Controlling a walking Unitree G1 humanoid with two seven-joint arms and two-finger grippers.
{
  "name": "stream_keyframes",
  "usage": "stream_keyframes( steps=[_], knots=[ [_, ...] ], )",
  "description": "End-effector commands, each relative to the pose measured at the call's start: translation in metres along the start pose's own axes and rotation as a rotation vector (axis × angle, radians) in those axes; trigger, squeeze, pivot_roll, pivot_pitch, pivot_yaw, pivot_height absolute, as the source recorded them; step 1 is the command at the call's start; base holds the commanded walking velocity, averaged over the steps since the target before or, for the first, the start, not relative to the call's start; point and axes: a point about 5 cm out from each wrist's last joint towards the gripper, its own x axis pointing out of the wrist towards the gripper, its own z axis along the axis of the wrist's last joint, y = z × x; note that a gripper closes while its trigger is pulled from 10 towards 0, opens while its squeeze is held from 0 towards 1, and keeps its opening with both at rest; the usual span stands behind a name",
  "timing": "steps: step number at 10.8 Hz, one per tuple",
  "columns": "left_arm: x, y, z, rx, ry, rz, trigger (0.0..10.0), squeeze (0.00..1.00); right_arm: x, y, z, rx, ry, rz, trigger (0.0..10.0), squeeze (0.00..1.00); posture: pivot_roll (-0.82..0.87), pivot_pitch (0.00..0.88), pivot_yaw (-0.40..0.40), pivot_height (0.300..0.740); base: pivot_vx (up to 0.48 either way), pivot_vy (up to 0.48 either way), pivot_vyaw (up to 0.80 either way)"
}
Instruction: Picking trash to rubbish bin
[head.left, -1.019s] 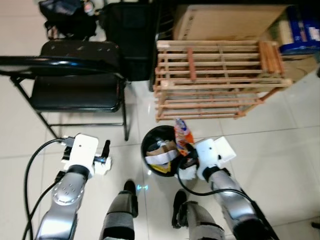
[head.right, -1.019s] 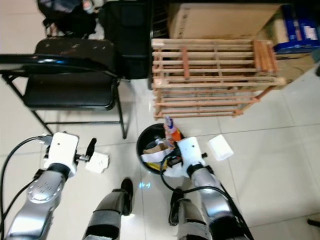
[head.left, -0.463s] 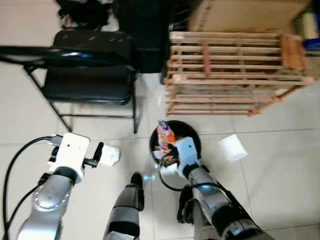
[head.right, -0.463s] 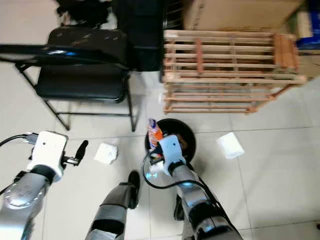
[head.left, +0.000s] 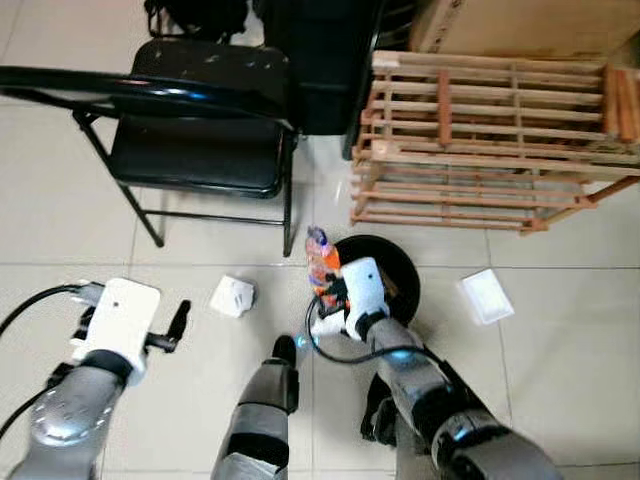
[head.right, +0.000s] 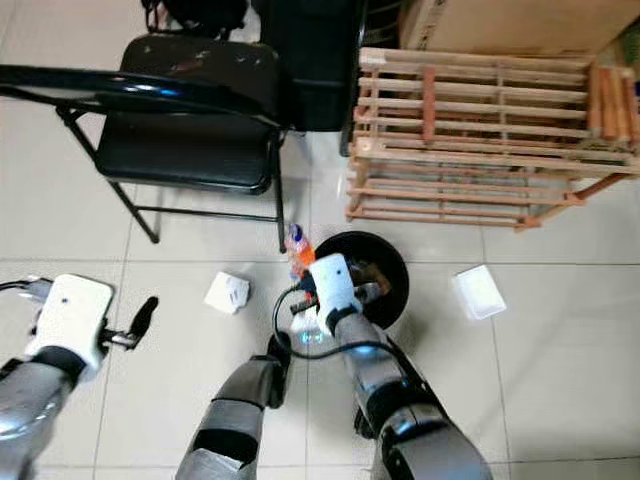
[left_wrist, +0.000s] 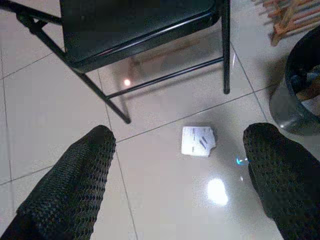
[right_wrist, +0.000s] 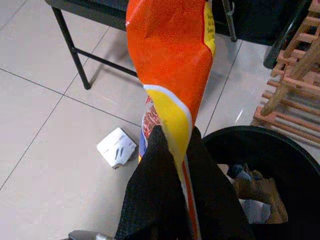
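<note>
The left end effector (left_wrist: 175, 165) hangs with fingers spread, empty, to the left of the crumpled white paper (head.left: 233, 296) on the floor. The right end effector (right_wrist: 172, 175), pinching the orange snack packet (right_wrist: 172, 65), has swung from over the rubbish bin (head.left: 405, 275) to its left edge, so the drop looks undone.

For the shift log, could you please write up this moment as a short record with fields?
Right hand: shut on an orange snack bag, held upright at the bin's left edge.
Left hand: open, low over the floor, apart from the white box.
Bin: black, round, on the floor before the wooden rack, trash already inside.
White box: on the tiles between the left hand and the bin.
White card: on the floor right of the bin.
Chair: black, folding, left of the rack.
</note>
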Motion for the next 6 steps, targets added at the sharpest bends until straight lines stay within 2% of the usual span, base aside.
stream_keyframes(
  steps=[1, 3, 4, 6],
  knots=[
    [-0.008, 0.001, -0.008, -0.008, 0.051, -0.013, 10.0, 0.0, -0.006, 0.001, -0.016, 0.028, 0.055, -0.009, 10.0, 0.0, 0.67, 0.574, 0.003, 0.74, 0.0, 0.0, 0.0],
    [-0.013, 0.0, -0.011, -0.026, 0.074, -0.049, 10.0, 0.0, -0.007, -0.006, -0.017, 0.009, 0.069, -0.028, 10.0, 0.0, 0.67, 0.581, 0.003, 0.74, 0.0, 0.0, 0.0],
    [-0.015, -0.005, -0.017, -0.037, 0.095, -0.096, 10.0, 0.0, -0.008, -0.015, -0.016, -0.017, 0.073, -0.056, 10.0, 0.0, 0.67, 0.581, 0.001, 0.74, 0.0, 0.0, 0.0],
    [-0.018, -0.007, -0.022, -0.04, 0.111, -0.114, 10.0, 0.0, -0.013, -0.038, -0.016, -0.049, 0.084, -0.134, 10.0, 0.0, 0.66, 0.581, -0.002, 0.74, 0.0, 0.0, 0.0]
  ],
)
